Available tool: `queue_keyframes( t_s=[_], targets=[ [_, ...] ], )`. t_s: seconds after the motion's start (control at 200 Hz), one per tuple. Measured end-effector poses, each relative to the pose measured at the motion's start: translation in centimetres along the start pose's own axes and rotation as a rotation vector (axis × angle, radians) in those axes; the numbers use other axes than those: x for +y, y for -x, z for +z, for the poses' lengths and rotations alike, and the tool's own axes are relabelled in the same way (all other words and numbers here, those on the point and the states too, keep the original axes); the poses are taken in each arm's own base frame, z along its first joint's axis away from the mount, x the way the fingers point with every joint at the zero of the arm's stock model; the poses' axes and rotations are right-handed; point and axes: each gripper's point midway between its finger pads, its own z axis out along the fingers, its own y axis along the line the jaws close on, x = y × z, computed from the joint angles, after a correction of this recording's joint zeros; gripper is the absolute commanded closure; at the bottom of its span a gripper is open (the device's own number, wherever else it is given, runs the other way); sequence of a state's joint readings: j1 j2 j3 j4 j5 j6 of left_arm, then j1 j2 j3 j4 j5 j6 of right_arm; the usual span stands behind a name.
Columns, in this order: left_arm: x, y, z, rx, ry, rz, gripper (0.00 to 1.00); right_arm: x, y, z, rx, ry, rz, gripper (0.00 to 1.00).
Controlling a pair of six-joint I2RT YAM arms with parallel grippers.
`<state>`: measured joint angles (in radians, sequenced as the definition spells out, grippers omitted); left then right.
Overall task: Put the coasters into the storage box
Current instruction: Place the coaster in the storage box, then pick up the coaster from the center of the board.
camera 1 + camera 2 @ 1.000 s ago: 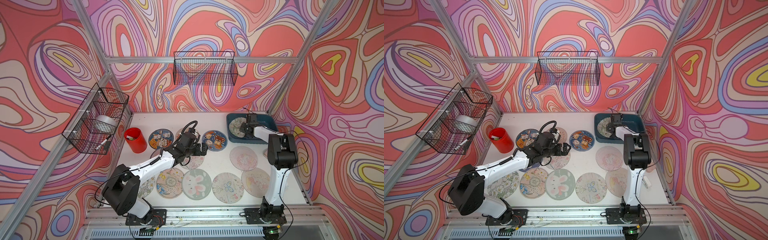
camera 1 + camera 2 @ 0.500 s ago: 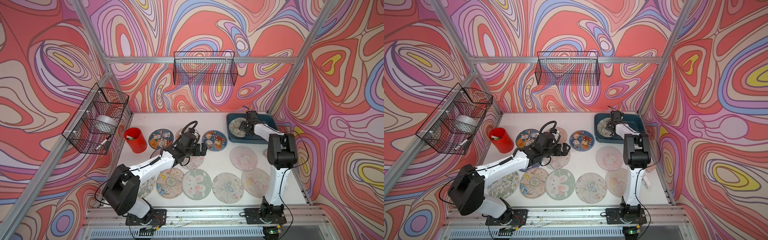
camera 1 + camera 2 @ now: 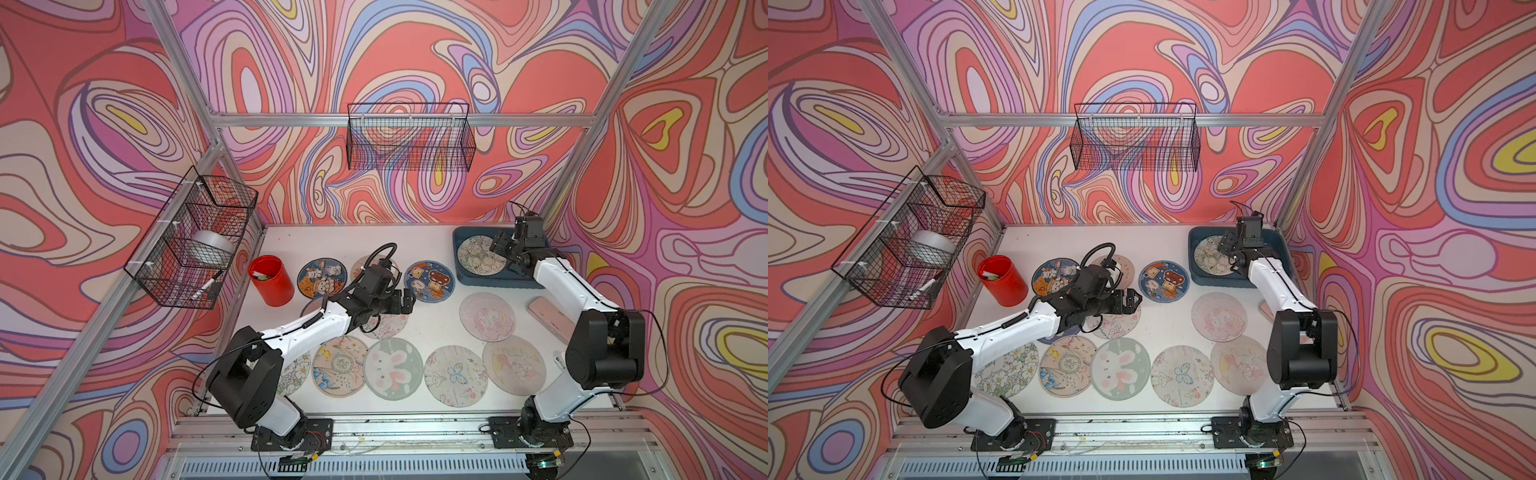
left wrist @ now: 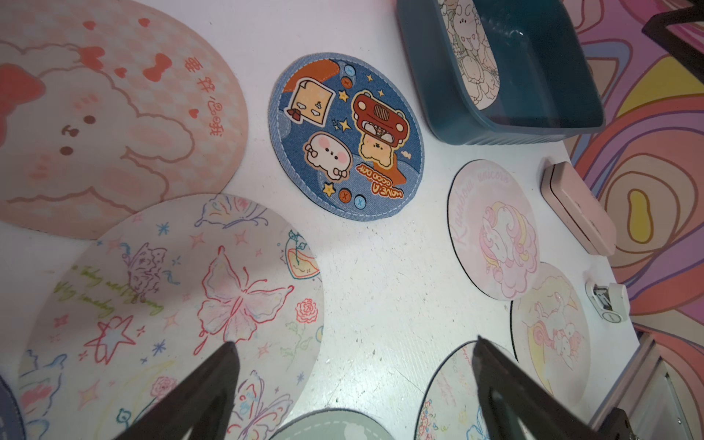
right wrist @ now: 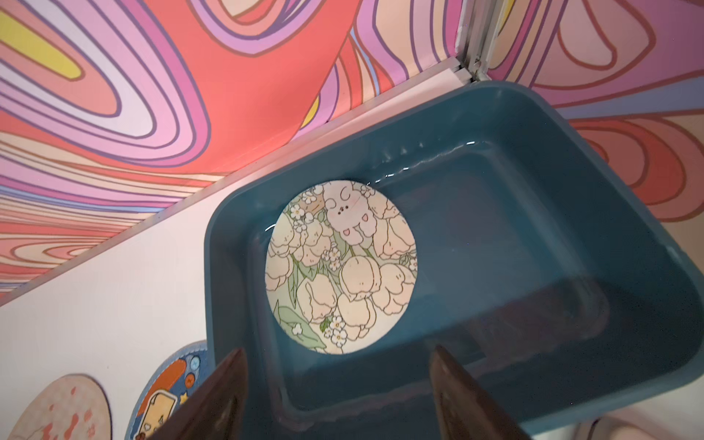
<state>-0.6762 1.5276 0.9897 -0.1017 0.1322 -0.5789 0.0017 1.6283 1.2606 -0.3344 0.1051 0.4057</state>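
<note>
The storage box (image 3: 482, 281) stands at the upper right of the desk (image 3: 432, 249) in both top views, with one tulip coaster (image 5: 339, 266) flat inside. The right hand (image 5: 338, 350) hovers over the box, wide and empty. The left hand (image 4: 355, 342), also wide and empty, hangs at the edge of the butterfly coaster (image 4: 183, 304), near the centre of the top views.

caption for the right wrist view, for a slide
Right gripper, open, over the storage box with one tulip-and-bunny coaster lying inside.
</note>
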Motion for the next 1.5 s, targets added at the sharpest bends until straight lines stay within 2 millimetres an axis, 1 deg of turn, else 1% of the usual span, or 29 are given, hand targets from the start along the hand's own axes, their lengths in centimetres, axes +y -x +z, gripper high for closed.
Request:
queue_keyframes(
  t_s=[0.045, 0.135, 0.205, 0.3, 0.356, 0.421, 0.491, 0.596, 0.721, 0.831, 0.966, 1.077, 1.222, 1.357, 1.502],
  targets=[
    [-0.2, -0.2, 0.1, 0.008, -0.007, 0.002, 0.04, -0.3, -1.3, -0.4, 0.025, 0.005, -0.002, 0.24],
    [-0.8, -0.5, 0.3, 0.025, -0.027, 0.011, 0.04, -1.5, -4.9, -1.3, 0.1, -0.003, -0.002, 0.24],
    [-1.4, -0.9, 0.6, 0.042, -0.044, 0.019, 0.04, -2.5, -7.3, -2.2, 0.146, -0.013, -0.002, 0.24],
    [-2.3, -1.5, 1.4, 0.072, -0.065, 0.029, 0.05, -3.5, -9.6, -3.7, 0.185, -0.025, 0.004, 0.23],
    [-3.0, -2.1, 2.0, 0.096, -0.08, 0.036, 0.05, -3.9, -10.4, -4.4, 0.195, -0.028, 0.008, 0.23],
    [-3.9, -2.8, 2.8, 0.127, -0.097, 0.047, 0.06, -4.4, -11.2, -4.9, 0.212, -0.035, 0.013, 0.22],
    [-5.0, -3.5, 3.8, 0.16, -0.113, 0.064, 0.06, -4.8, -12.1, -4.9, 0.24, -0.044, 0.018, 0.2],
    [-7.4, -4.5, 5.2, 0.203, -0.141, 0.111, 0.06, -5.7, -13.6, -4.7, 0.284, -0.052, 0.043, 0.2],
    [-10.1, -5.4, 6.2, 0.23, -0.18, 0.164, 0.06, -7.6, -15.1, -4.2, 0.339, -0.076, 0.098, 0.2],
    [-11.6, -6.3, 7.1, 0.254, -0.208, 0.191, 0.06, -8.8, -16.6, -3.7, 0.391, -0.094, 0.138, 0.2],
    [-12.1, -7.4, 8.8, 0.289, -0.216, 0.209, 0.06, -9.6, -18.4, -3.1, 0.451, -0.112, 0.155, 0.2],
    [-12.2, -8.3, 10.0, 0.312, -0.213, 0.23, 0.06, -9.9, -19.5, -3.0, 0.482, -0.122, 0.159, 0.2],
    [-12.8, -9.4, 11.1, 0.34, -0.226, 0.254, 0.06, -9.9, -20.0, -3.0, 0.497, -0.118, 0.162, 0.2],
    [-13.3, -9.7, 11.9, 0.351, -0.235, 0.268, 0.06, -9.7, -20.4, -2.8, 0.511, -0.101, 0.167, 0.21],
    [-13.2, -9.9, 12.5, 0.365, -0.225, 0.271, 0.06, -9.3, -20.9, -2.6, 0.524, -0.076, 0.174, 0.21]
  ],
)
